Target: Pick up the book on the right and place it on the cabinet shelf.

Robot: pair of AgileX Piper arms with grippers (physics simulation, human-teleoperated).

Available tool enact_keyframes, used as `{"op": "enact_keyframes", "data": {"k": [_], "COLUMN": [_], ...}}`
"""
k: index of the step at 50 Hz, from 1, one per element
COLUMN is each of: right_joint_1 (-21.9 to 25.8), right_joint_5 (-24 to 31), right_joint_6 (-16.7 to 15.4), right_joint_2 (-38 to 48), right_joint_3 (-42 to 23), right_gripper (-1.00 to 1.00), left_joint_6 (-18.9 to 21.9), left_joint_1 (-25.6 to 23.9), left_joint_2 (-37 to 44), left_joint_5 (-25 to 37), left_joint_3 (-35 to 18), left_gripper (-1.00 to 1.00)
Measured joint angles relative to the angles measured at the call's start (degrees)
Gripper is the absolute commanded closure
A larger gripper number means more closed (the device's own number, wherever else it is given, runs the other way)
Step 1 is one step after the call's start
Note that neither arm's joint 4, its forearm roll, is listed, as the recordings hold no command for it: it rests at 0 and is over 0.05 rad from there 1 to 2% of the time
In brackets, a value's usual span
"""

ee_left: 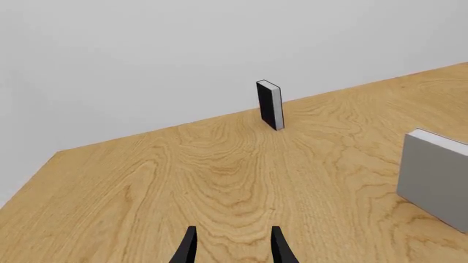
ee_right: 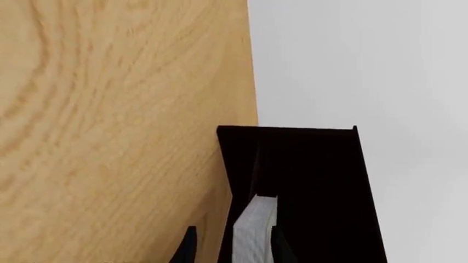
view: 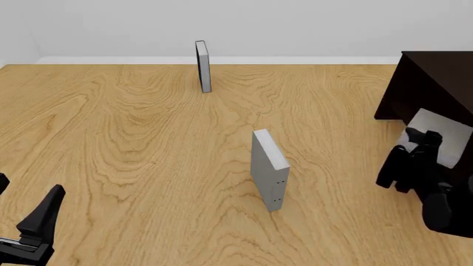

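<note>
My right gripper (view: pixel 420 141) is open around the plain light-grey book (view: pixel 448 134) at the open front of the dark cabinet (view: pixel 432 83) at the table's right edge. In the right wrist view the book's whiter edge (ee_right: pixel 255 230) sits between my fingers, pointing into the cabinet's dark inside (ee_right: pixel 314 175). I cannot tell whether it rests on the shelf. My left gripper (view: pixel 26 199) is open and empty at the near left, also seen in the left wrist view (ee_left: pixel 232 244).
A grey book with small dark dots (view: pixel 267 169) stands upright mid-table, also seen in the left wrist view (ee_left: pixel 435 178). A thin book with a dark side (view: pixel 202 65) stands at the far edge, also in the left wrist view (ee_left: pixel 269 104).
</note>
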Motion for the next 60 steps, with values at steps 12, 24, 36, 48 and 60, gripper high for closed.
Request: {"op": "enact_keyframes", "data": {"k": [12, 24, 36, 48, 60], "right_joint_1": [0.55, 1.29, 2.49, 3.59, 4.05], "right_joint_5": [1.07, 2.21, 3.66, 4.86, 5.46], "right_joint_6": [0.25, 0.24, 0.54, 0.81, 0.98], "right_joint_2": [-1.25, -2.19, -2.67, -3.35, -4.12], "right_joint_3": [-0.31, -1.12, -2.28, -3.2, -3.85], "right_gripper": [-1.0, -1.0, -1.0, -1.0, -1.0], "left_joint_6": [-0.06, -0.05, 0.0, 0.03, -0.03], "left_joint_1": [0.0, 0.02, 0.05, 0.08, 0.08], "left_joint_2": [-0.01, -0.01, -0.01, -0.01, -0.02], "left_joint_5": [-0.02, -0.02, 0.01, 0.03, 0.02], "left_joint_3": [0.0, 0.0, 0.0, 0.0, 0.0], "left_gripper": [-1.0, -1.0, -1.0, -1.0, -1.0]}}
